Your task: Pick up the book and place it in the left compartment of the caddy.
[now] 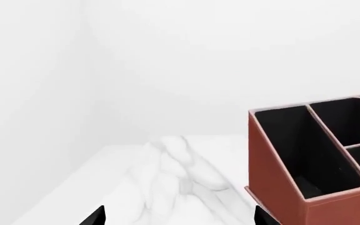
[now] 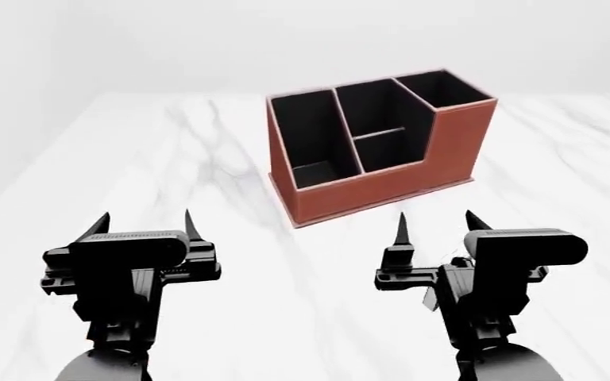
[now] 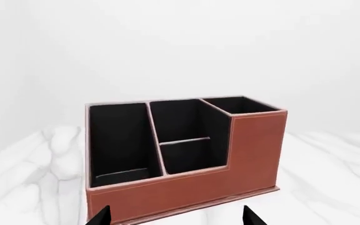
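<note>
The reddish-brown caddy (image 2: 390, 178) stands on the white marble table, ahead of both grippers. Its left compartment (image 2: 310, 131) is the long black-lined slot at the caddy's left end. The book lies on the table, mostly hidden behind my right gripper. The left compartment shows empty in the right wrist view (image 3: 121, 174). My left gripper (image 2: 144, 224) is open and empty, to the near left of the caddy. My right gripper (image 2: 438, 225) is open and empty, just in front of the caddy's front wall (image 3: 186, 192).
The marble table (image 2: 210, 143) stretches round the caddy, with a white wall behind. The middle slot (image 2: 380, 131) has a crossbar, and a small square slot (image 2: 445, 87) is at the right. The caddy's left wall (image 1: 273, 168) is close beside the left gripper (image 1: 178, 218).
</note>
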Available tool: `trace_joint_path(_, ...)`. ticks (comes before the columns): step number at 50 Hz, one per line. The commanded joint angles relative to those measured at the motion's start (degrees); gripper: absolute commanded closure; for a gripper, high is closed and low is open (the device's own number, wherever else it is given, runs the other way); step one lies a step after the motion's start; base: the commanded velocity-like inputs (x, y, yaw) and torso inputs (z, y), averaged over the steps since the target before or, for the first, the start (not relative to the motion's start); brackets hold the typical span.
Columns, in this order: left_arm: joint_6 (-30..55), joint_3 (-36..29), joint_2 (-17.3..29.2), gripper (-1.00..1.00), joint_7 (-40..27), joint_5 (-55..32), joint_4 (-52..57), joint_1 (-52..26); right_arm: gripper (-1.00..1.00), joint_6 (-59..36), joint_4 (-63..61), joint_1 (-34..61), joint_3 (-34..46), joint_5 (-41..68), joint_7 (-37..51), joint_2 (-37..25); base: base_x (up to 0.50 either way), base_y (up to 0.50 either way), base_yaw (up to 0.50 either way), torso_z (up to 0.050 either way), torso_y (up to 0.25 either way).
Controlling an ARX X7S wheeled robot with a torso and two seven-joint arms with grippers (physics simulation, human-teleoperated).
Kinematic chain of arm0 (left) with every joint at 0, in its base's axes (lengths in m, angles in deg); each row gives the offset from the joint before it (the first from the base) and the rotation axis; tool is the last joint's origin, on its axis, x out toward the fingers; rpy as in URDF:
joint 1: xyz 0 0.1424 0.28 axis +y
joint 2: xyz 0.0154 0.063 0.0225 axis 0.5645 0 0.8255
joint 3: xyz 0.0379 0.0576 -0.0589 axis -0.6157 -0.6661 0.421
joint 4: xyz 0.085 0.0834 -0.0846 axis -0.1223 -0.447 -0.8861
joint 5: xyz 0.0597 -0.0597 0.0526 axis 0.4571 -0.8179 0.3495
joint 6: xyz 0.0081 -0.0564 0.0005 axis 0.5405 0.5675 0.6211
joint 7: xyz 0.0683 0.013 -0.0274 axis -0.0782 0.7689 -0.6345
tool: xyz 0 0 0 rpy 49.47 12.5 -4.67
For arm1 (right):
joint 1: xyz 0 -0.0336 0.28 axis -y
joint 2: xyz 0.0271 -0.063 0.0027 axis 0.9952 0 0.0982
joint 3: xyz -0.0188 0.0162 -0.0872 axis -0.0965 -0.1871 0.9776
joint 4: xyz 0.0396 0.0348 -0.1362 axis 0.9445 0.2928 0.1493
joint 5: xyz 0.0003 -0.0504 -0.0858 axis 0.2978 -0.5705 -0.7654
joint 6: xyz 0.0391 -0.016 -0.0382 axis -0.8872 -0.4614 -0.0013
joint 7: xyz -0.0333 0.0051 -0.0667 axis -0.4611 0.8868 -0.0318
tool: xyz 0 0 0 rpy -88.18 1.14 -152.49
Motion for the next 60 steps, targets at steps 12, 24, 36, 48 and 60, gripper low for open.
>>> trace_joint_path(12,-0.25,0.37,0.66,-1.0,-0.71,-0.72,-0.35,-0.11,-1.0,-0.2,0.03,0.19,0.78,0.66,0.21,-0.59,0.5,0.0,0.0,0.0,0.001)
trace_joint_path(24,-0.53,0.48,0.9,-1.0,-1.07,-1.07,-0.68,0.05,-1.0,-0.44,-0.14,0.42,1.11,0.99,0.53,-0.79,0.5,0.0,0.0,0.0,0.002)
trace_joint_path(36,-0.87,0.42,1.09,-1.0,-1.41,-1.31,-0.72,0.33,-1.0,-0.43,-0.27,0.36,1.32,1.2,0.82,-1.13,0.5,0.0,0.0,0.0,0.001)
trace_joint_path(48,-1.33,0.44,1.31,-1.0,-1.65,-1.67,-1.17,0.52,-1.0,-3.79,-0.72,1.57,0.33,2.63,2.03,-1.17,0.21,0.0,0.0,0.0,0.002)
trace_joint_path(60,-0.72,0.72,1.7,-1.0,-2.03,-2.2,-0.26,0.51,-1.0,-41.14,-13.77,15.19,-8.33,14.5,5.81,-1.35,0.0,0.0,0.0,0.0,0.0)
